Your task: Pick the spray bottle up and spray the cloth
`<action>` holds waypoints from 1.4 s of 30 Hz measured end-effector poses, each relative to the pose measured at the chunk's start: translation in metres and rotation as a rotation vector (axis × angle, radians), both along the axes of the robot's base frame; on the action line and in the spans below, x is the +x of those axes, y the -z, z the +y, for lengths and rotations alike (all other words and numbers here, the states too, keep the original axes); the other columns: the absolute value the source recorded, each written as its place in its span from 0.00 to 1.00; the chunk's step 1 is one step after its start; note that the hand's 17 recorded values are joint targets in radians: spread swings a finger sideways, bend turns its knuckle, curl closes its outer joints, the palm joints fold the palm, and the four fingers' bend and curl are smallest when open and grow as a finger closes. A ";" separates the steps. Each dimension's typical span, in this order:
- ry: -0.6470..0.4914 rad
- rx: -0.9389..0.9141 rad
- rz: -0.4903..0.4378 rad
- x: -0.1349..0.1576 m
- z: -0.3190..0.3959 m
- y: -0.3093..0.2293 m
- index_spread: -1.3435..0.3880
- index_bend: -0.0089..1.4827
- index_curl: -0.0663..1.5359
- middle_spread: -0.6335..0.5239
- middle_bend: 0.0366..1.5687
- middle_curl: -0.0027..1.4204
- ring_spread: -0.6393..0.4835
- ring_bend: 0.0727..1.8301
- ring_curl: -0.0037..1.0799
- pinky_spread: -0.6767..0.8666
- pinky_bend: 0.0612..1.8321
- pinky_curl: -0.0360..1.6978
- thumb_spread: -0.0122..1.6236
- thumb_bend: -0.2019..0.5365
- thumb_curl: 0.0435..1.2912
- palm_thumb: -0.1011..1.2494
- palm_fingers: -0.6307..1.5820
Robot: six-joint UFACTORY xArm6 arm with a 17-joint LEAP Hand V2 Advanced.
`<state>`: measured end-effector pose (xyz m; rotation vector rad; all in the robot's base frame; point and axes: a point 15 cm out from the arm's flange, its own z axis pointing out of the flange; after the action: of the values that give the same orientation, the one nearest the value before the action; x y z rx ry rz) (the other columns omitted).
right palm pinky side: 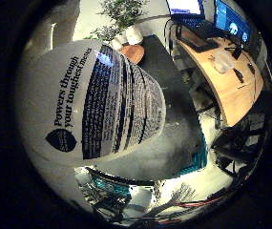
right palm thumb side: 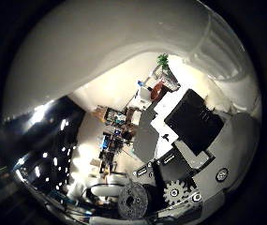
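Observation:
The spray bottle [right palm pinky side: 97,100] is white with a dark printed label. It fills much of the right little finger side palm view, so it is close against the palm. In the right thumb side palm view its smooth white body [right palm thumb side: 96,56] spans the upper part of the picture. My hand [right palm thumb side: 194,122] shows there as black and white parts with gears, lying below the bottle and apart from it. A grey surface [right palm pinky side: 169,143] lies beyond the bottle. I cannot make out the cloth in either view.
A wooden desk [right palm pinky side: 226,81] with monitors [right palm pinky side: 212,14] stands in the room beyond the bottle. A green plant [right palm pinky side: 121,11] and a brown round object [right palm pinky side: 134,53] are further off. Cluttered equipment [right palm thumb side: 114,131] shows past the bottle.

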<state>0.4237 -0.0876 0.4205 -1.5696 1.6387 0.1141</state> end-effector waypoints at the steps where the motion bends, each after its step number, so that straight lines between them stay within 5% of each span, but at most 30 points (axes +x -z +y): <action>1: -0.004 -0.001 -0.001 0.000 0.004 -0.002 0.61 0.70 0.65 0.32 0.71 0.79 0.33 0.71 0.83 0.32 0.57 0.85 0.73 0.26 0.41 0.83 0.76; 42: -0.232 -0.547 -0.055 0.020 0.190 -0.009 0.61 0.71 0.64 0.32 0.71 0.79 0.33 0.71 0.84 0.31 0.56 0.85 0.73 0.26 0.41 0.83 0.77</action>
<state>0.4437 0.1028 0.4297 -2.1511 1.5119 -0.2772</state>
